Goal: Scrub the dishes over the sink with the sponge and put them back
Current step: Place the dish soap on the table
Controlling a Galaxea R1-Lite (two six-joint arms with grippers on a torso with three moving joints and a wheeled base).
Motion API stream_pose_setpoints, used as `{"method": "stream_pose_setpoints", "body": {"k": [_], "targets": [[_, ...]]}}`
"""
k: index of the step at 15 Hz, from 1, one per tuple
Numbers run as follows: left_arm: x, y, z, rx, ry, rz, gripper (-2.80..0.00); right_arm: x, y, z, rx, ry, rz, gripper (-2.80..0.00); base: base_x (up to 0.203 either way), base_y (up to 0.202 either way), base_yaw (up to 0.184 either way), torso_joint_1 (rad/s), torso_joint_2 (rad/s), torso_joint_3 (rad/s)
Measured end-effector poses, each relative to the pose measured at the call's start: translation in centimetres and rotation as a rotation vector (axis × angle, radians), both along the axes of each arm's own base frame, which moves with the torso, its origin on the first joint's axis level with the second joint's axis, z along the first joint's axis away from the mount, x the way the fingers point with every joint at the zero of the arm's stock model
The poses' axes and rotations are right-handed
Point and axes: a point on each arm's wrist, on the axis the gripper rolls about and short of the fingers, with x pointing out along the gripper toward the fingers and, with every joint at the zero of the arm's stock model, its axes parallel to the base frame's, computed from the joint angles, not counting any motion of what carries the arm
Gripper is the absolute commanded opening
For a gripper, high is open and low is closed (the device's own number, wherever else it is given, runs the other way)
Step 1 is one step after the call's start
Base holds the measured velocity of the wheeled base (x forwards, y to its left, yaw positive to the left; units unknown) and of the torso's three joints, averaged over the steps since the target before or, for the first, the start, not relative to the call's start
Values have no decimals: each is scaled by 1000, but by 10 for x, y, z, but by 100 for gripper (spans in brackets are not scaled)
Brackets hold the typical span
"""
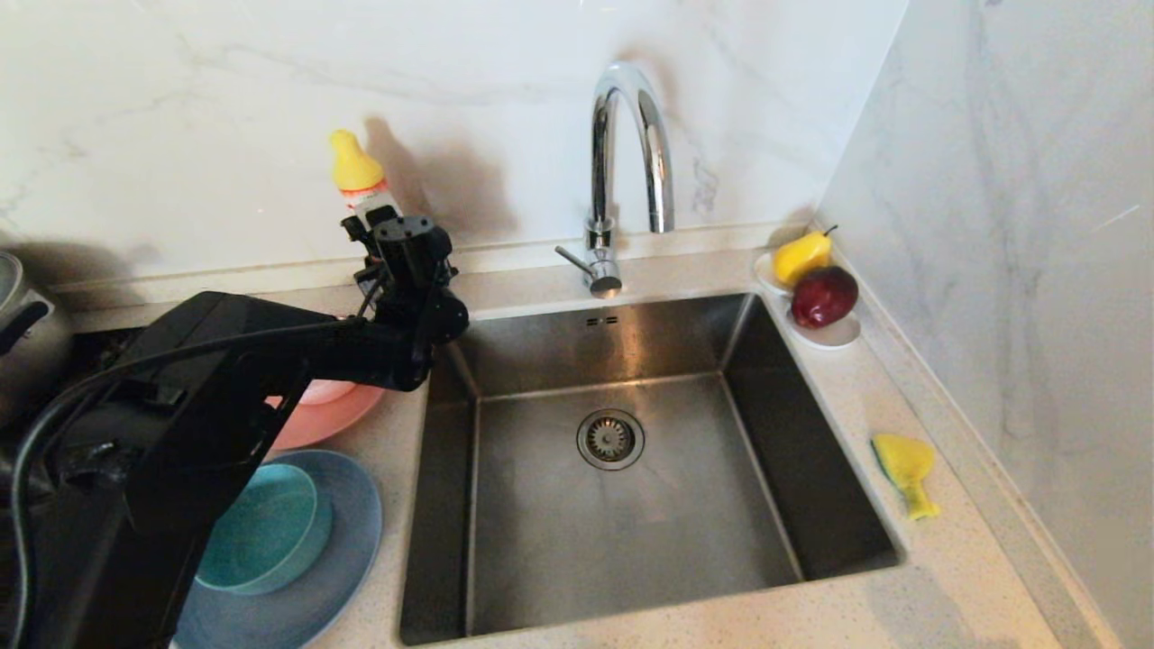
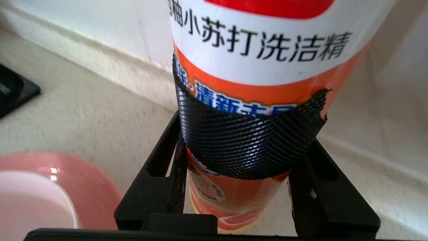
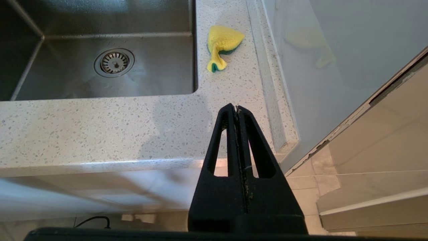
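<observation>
Left hand clamped half-open around orange-labelled detergent bottle at bench rear; right hand closed, empty.

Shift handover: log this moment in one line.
left gripper: shut on detergent bottle, behind pink plate | right gripper: shut, parked | sponge: counter, right of sink

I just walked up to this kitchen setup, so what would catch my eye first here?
First, the left gripper clamped around an orange dish soap bottle at the back wall, left of the sink. Next, the crumpled yellow sponge lying alone on the counter right of the basin, with the right gripper shut and parked above the counter's front edge. The stacked pink and blue dishes wait on the counter to the left.
</observation>
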Motion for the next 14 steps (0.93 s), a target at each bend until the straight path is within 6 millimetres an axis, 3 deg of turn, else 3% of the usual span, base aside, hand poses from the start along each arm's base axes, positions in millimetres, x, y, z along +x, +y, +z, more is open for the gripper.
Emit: {"method": "stream_pose_setpoints", "body": {"k": [4, 9, 14], "targets": [[6, 4, -4, 27, -71, 25, -280, 0, 0, 0, 0, 0, 0, -280, 0, 0, 0, 0, 0, 0], [11, 2, -20, 28, -46, 25, -280, 0, 0, 0, 1, 0, -1, -280, 0, 0, 0, 0, 0, 0], [13, 2, -24, 27, -35, 25, -280, 0, 0, 0, 0, 0, 0, -280, 0, 0, 0, 0, 0, 0]]}}
